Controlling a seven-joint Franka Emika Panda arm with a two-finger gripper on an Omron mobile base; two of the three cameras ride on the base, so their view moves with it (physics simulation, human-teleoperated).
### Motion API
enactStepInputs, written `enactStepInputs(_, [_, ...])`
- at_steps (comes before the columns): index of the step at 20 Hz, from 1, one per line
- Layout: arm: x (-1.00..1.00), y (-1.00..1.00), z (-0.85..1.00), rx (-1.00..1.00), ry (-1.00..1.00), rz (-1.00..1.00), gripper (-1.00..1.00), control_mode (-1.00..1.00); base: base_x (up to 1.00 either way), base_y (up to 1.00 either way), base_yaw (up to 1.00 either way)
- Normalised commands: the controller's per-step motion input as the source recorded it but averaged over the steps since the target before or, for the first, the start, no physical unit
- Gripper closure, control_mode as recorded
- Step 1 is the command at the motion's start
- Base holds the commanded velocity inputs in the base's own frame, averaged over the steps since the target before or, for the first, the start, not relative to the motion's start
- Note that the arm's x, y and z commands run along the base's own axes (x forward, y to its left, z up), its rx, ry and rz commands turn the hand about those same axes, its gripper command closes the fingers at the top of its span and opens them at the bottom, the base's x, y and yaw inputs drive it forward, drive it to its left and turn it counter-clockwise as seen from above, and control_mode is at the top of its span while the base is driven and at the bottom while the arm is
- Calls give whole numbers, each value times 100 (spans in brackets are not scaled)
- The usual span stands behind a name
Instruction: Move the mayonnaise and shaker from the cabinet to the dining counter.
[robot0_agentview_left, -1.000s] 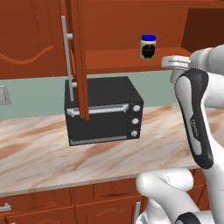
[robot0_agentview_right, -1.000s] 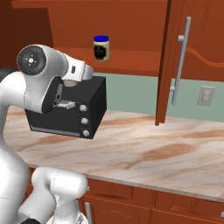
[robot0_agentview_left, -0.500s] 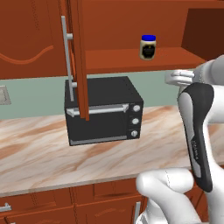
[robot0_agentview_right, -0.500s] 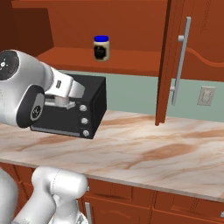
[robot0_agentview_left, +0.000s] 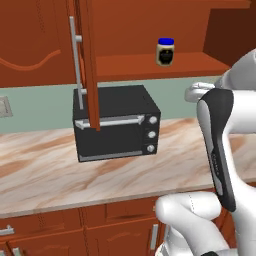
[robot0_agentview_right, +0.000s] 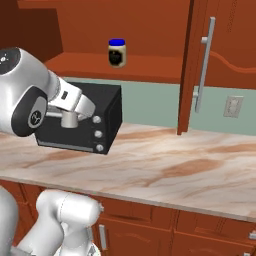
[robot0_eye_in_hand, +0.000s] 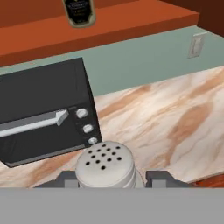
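Note:
My gripper (robot0_eye_in_hand: 112, 177) is shut on the shaker (robot0_eye_in_hand: 105, 164), a small grey cylinder whose perforated top shows between the two dark fingers (robot0_eye_in_hand: 65, 178). From the right base view the shaker (robot0_agentview_right: 68, 119) hangs under the hand in front of the toaster oven. The mayonnaise (robot0_agentview_left: 165, 51) (robot0_agentview_right: 117, 52) (robot0_eye_in_hand: 78, 12), a blue-lidded jar, stands alone on the shelf of the open cabinet (robot0_agentview_left: 150, 66), above and beyond the hand. The dining counter is out of view.
A black toaster oven (robot0_agentview_left: 115, 127) (robot0_agentview_right: 82, 120) sits on the marble wall counter (robot0_agentview_left: 45, 170) under the shelf. The cabinet doors (robot0_agentview_left: 87, 60) (robot0_agentview_right: 200, 65) stand open with silver bar handles. A wall outlet (robot0_agentview_right: 231, 106) is at the right.
The arm has drawn back and down from the cabinet shelf, carrying the shaker to toaster-oven height. The mayonnaise has stayed in place.

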Motion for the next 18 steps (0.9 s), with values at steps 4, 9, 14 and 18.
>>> enactStepInputs(4, [0,0,0,0,0,0,100,100,-100,-22,-3])
enactStepInputs(9, [0,0,0,0,0,0,100,100,-87,-7,-20])
enactStepInputs(14, [0,0,0,0,0,0,100,100,-15,0,-89])
enactStepInputs(18, [0,0,0,0,0,0,100,100,0,0,-100])
